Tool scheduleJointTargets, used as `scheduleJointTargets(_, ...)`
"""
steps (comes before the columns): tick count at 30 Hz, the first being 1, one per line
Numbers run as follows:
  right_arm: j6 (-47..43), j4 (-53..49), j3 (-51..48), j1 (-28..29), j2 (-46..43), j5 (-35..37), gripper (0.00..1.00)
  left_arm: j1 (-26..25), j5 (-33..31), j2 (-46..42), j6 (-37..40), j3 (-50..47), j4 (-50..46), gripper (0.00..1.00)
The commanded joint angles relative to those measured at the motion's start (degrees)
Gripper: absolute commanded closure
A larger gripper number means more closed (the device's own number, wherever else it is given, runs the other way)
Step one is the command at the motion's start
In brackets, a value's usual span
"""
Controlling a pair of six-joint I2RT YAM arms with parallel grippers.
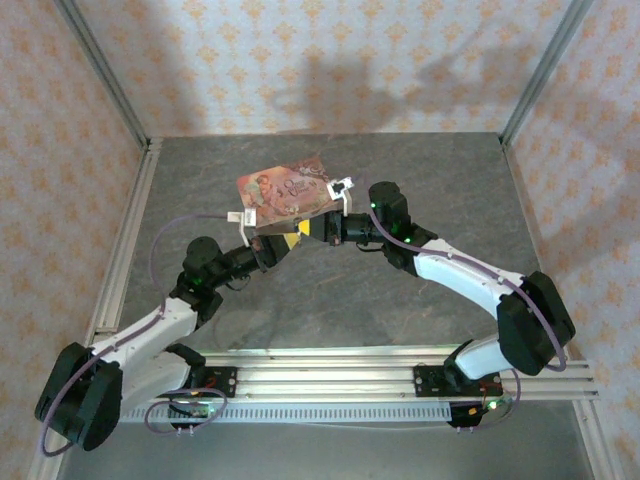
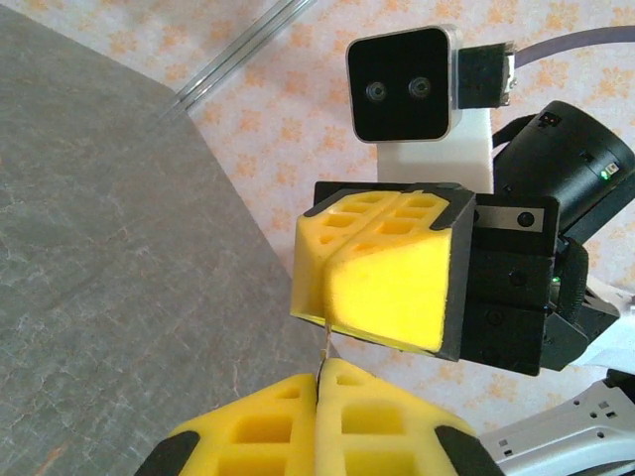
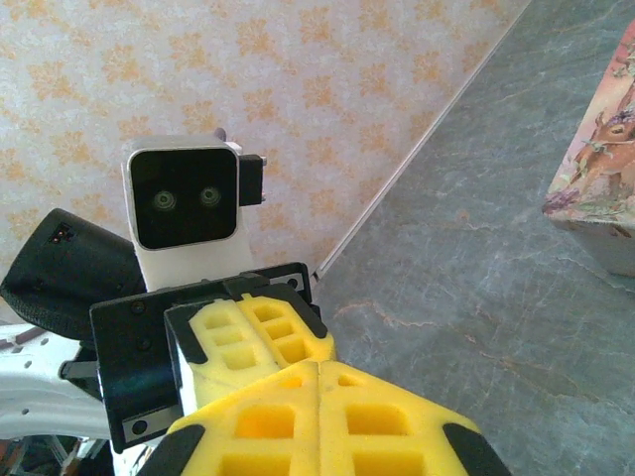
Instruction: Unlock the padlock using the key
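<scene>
Gleaming thin pale key (image 2: 326,349), gripper-pinched

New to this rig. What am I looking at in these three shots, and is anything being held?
Two robot arms are bolted at the near edge of a grey table. The overhead shot looks down from behind them; the other two come from cameras on each wrist, looking past that arm's own yellow fingers.

The left claw and right claw meet tip to tip, both shut. In the left wrist view a thin pale sliver, probably the key, runs between them; who grips it is unclear. A pink illustrated tin sits just behind the claws. I can't make out the padlock.
</scene>
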Motion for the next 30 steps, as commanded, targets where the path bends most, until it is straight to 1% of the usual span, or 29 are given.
scheduleJointTargets(1, 0.1, 1.8, -0.4, 0.7, 0.7, 0.6, 1.0, 0.0, -1.9, -3.2, 2.9, -1.0, -1.6, 1.0)
scheduleJointTargets(3, 0.2, 0.8, -0.4, 0.8, 0.6, 2.1, 1.0, 0.0, -3.2, -5.4, 4.9, -1.5, -5.0, 1.0)
scheduleJointTargets(4, 0.0, -0.4, -0.3, 0.8, 0.4, 3.6, 0.95, 0.0, -4.0, -6.8, 6.1, -1.7, -7.1, 1.0)
scheduleJointTargets(5, -0.3, -1.8, -0.2, 0.8, 0.2, 4.9, 0.86, 0.0, -5.0, -8.5, 7.7, -1.9, -10.6, 1.0)
scheduleJointTargets(6, -0.5, -3.4, 0.1, 0.8, 0.1, 6.3, 0.72, 0.0, -6.2, -10.2, 9.4, -2.1, -14.2, 1.0)
scheduleJointTargets(7, -0.8, -4.9, 0.4, 0.7, 0.0, 7.4, 0.61, 0.0, -7.2, -12.0, 11.0, -2.3, -17.9, 1.0)
scheduleJointTargets(9, -1.5, -6.8, 0.9, 0.5, 0.0, 8.2, 0.51, 0.3, -8.6, -15.0, 13.0, -3.1, -23.5, 1.0)
scheduleJointTargets(10, -1.8, -7.4, 1.1, 0.4, 0.1, 8.5, 0.48, 0.5, -9.1, -16.5, 13.6, -3.8, -25.6, 1.0)
scheduleJointTargets(12, -2.1, -8.5, 1.4, 0.2, 0.2, 9.8, 0.44, 0.9, -10.0, -19.5, 13.7, -5.6, -28.0, 1.0)
scheduleJointTargets(15, -3.0, -12.8, 2.7, 0.2, 1.9, 14.8, 0.42, 1.4, -12.6, -23.9, 14.9, -7.6, -33.7, 1.0)
scheduleJointTargets(17, -4.6, -17.2, 4.2, 0.6, 4.0, 19.7, 0.42, 1.8, -14.7, -26.3, 16.0, -8.1, -38.1, 1.0)
scheduleJointTargets(20, -8.8, -24.0, 7.1, 3.0, 8.6, 30.4, 0.41, 2.8, -18.5, -27.6, 17.5, -8.0, -44.7, 1.0)
scheduleJointTargets(23, -10.4, -28.5, 11.4, 5.2, 14.1, 39.5, 0.41, 4.8, -19.4, -25.7, 18.1, -7.3, -47.5, 1.0)
scheduleJointTargets(25, -9.4, -30.0, 14.0, 6.3, 17.6, 45.0, 0.41, 6.3, -19.7, -22.9, 21.1, -5.5, -49.7, 1.0)
scheduleJointTargets(27, -9.0, -29.8, 15.9, 7.0, 20.5, 48.6, 0.41, 8.2, -19.4, -19.4, 22.6, -3.3, -51.2, 1.0)
scheduleJointTargets(30, -9.0, -30.3, 19.4, 8.1, 24.7, 51.8, 0.41, 11.2, -16.9, -13.8, 23.4, -0.8, -49.1, 1.0)
